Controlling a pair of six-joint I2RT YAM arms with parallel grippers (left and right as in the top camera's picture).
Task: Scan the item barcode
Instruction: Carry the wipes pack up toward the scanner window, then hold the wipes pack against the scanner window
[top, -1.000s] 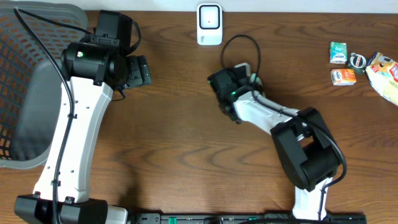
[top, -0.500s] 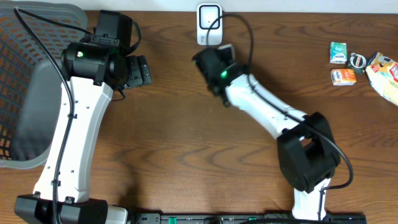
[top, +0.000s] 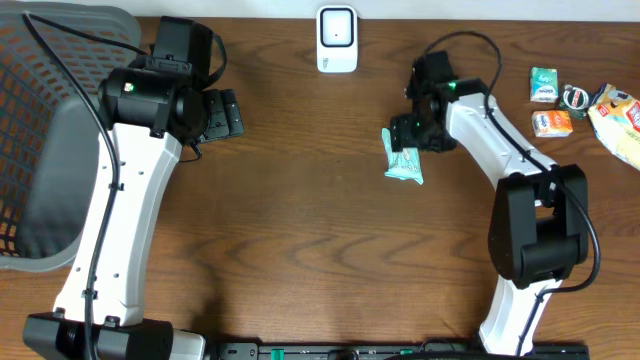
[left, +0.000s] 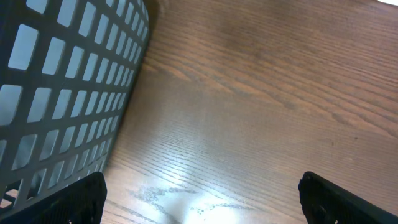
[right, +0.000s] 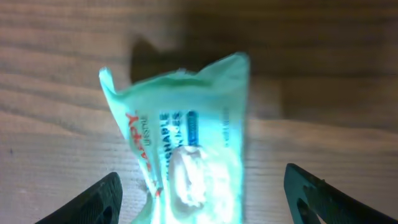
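Right gripper (top: 412, 134), spread wide, hovers over the teal wipes packet (top: 403, 160), straddling its width; I see its long axis running near-far.

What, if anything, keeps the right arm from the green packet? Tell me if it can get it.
Probably yes. The right arm hangs right above the packet, jaws open to either side of it, with nothing between them and it.

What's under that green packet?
The green packet lies on the brown wooden table. Only wood shows around its edges. The spot right beneath it is covered, so I can't see it.
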